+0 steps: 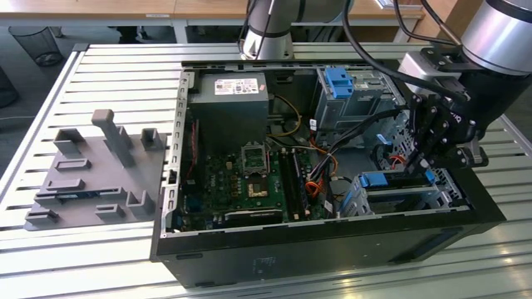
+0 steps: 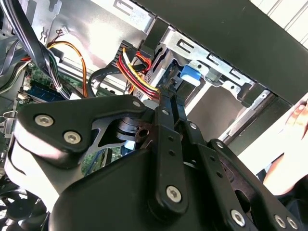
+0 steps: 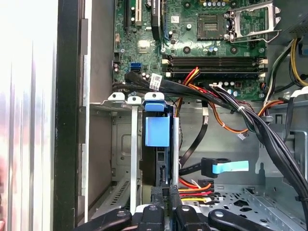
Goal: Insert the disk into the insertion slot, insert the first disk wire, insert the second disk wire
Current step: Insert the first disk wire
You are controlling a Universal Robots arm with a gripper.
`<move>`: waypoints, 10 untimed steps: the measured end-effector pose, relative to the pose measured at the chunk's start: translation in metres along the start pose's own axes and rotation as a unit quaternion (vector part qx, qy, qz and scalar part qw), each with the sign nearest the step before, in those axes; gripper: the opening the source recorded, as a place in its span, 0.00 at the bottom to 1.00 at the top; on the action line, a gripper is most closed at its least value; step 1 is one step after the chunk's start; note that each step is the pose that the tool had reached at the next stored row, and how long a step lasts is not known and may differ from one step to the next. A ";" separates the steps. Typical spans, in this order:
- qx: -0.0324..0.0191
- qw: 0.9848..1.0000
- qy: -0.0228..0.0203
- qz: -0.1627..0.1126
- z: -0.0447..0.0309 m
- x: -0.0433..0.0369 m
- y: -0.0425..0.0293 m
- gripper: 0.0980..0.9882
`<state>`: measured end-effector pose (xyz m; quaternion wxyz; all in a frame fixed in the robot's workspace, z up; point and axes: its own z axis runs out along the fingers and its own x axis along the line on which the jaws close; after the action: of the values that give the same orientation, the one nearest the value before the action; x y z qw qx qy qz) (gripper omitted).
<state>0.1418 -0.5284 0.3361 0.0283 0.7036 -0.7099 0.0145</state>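
Note:
The disk point(image 1: 389, 180), in its bright blue frame, sits inside the insertion slot point(image 1: 405, 200), the low silver cage at the case's corner near the exterior view's right. In the first wrist view the blue frame point(image 3: 157, 131) stands between the cage walls point(image 3: 122, 144). My gripper point(image 1: 413, 167) reaches down into the case at the disk's open end. Its fingers point(image 3: 156, 198) stand close together on the connector of a red, yellow and black disk wire point(image 3: 195, 188), right at the disk's edge. The same wire point(image 2: 139, 79) runs up to the gripper point(image 2: 169, 94). A second wire with a light blue tab point(image 3: 225, 167) lies loose nearby.
A taller grey cage with a blue latch point(image 1: 341, 81) stands behind my gripper. The motherboard point(image 1: 249, 180) and power supply point(image 1: 228, 106) fill the case's middle, and black cable bundles point(image 3: 260, 130) cross beside the slot. A grey fixture plate point(image 1: 91, 174) lies outside the case. A hand point(image 2: 296, 118) shows beyond the case wall.

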 end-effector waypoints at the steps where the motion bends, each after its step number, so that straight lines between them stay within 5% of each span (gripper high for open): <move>1: 0.000 1.000 0.000 0.000 0.0002 0.0000 0.0000 0.07; 10: 0.000 1.000 0.000 0.000 0.0019 0.0000 -0.0008 0.07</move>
<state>0.1425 -0.5285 0.3343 0.0282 0.7036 -0.7099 0.0144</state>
